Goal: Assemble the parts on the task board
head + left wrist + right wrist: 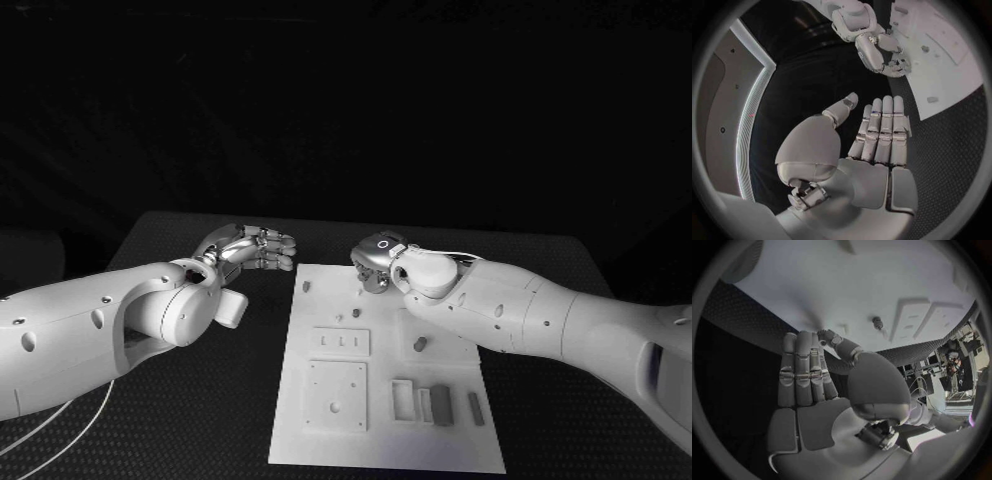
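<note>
Over the far end of the task board (387, 400) my right hand (378, 262) is down at the surface with fingers and thumb closed, most likely on a small part. My left hand (257, 248) sits just off the board's far left corner above the counter (188, 420), fingers extended and empty. The larger parts (433, 400) lie at the near end — well apart from both hands. I judge a part is already picked, so I'd keep the right hand there and settle squarely before letting go. I can read no writing anywhere.

Open table (188, 235) between left hand (257, 248) and task board (320, 305).
</note>
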